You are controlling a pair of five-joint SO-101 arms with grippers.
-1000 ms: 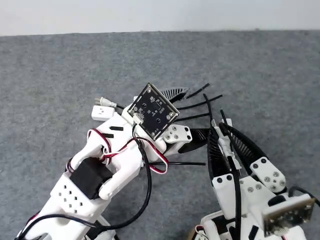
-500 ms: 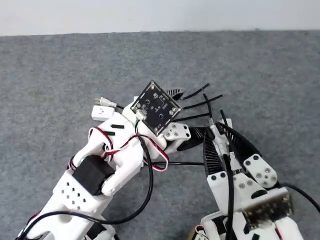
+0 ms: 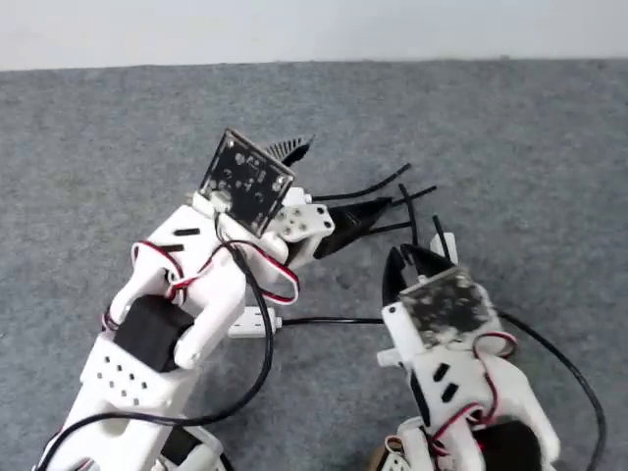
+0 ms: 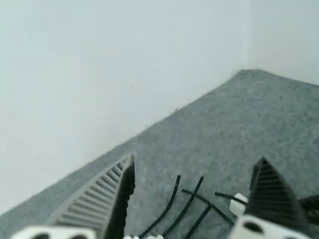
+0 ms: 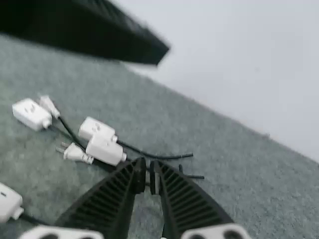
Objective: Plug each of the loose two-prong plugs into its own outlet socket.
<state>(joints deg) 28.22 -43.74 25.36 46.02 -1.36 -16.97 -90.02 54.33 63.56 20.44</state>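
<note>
In the high view my left gripper (image 3: 334, 182) hangs open above the grey carpet, over a fan of black cords (image 3: 391, 183). Its wrist view shows the left gripper (image 4: 196, 167) with wide-spread fingers (image 4: 112, 196), cords (image 4: 169, 209) and a white plug (image 4: 239, 199) below. My right gripper (image 3: 404, 257) points at the carpet beside a small white plug (image 3: 444, 243). From its wrist view the right gripper (image 5: 147, 172) is shut to a thin slit. Beyond it lie white outlet blocks (image 5: 31, 113) (image 5: 97, 129) and a two-prong plug (image 5: 104, 150). A white outlet (image 3: 257, 322) with a black cord lies under the left arm.
Grey carpet (image 3: 118, 128) covers the floor up to a pale wall (image 3: 314, 29) at the back. Another white block (image 5: 7, 200) lies near the right gripper. The left arm's dark finger (image 5: 84, 30) hangs across the right wrist view. Open carpet spreads left and right.
The left arm has swung left. The right arm has tipped forward, its camera board now facing up.
</note>
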